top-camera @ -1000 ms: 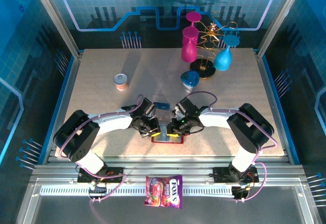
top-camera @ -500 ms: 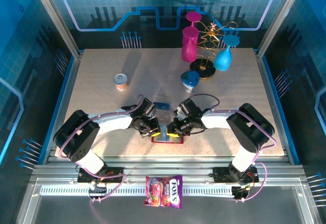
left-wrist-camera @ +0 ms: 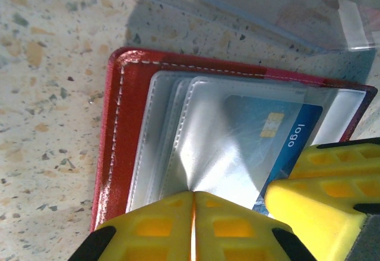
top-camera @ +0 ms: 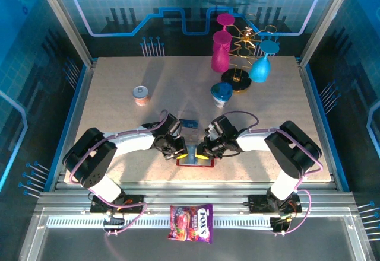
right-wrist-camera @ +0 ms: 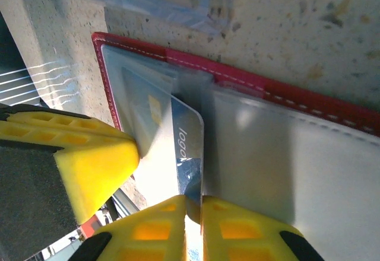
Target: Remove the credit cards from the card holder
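Down on the surface [top-camera: 119, 107] between both arms, the open card holder [top-camera: 194, 161] bares a blue credit card [right-wrist-camera: 185, 145], probably thin, stiff and slick; the right tool [right-wrist-camera: 194, 210] is pinched on its exposed edge, while the left tool [left-wrist-camera: 193, 213] clamps the limp clear pocket [left-wrist-camera: 219, 154].

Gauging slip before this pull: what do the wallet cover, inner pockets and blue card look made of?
The wallet cover: red leather or imitation, glossy, white stitched edge. The pockets: soft clear plastic, shiny, creased with glare. The card: likely stiff glossy plastic, printed chip and lettering.
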Action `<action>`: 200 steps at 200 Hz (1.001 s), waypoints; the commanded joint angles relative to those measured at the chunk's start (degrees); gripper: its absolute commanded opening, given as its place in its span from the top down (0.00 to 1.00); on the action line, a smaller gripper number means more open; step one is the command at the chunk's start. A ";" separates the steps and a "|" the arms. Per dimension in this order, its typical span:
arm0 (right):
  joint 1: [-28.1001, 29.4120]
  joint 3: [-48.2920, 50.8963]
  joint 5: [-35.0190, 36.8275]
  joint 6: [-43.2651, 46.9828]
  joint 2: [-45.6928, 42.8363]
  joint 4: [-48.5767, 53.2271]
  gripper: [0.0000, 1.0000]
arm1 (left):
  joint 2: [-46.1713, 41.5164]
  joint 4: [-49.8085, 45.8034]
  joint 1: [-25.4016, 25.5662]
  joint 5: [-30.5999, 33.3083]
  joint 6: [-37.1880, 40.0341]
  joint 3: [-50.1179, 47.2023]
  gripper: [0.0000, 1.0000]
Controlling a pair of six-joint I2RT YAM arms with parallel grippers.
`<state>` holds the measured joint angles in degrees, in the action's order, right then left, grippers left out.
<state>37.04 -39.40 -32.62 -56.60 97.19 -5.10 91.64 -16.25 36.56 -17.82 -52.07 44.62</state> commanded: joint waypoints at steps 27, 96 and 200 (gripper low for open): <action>-1.08 0.10 0.91 1.67 -2.82 3.82 0.89 | 0.41 -3.15 0.35 0.76 1.25 0.47 0.90; -3.17 -0.23 2.85 6.90 -6.27 12.53 0.91 | 0.23 -3.35 0.29 0.94 1.38 0.55 0.90; -4.60 -2.81 6.27 12.30 -8.39 22.10 0.92 | 0.13 -3.26 0.31 0.86 1.25 0.60 0.90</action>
<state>33.19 -41.36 -28.67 -45.54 89.73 12.95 91.64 -16.29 36.56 -17.78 -51.90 44.64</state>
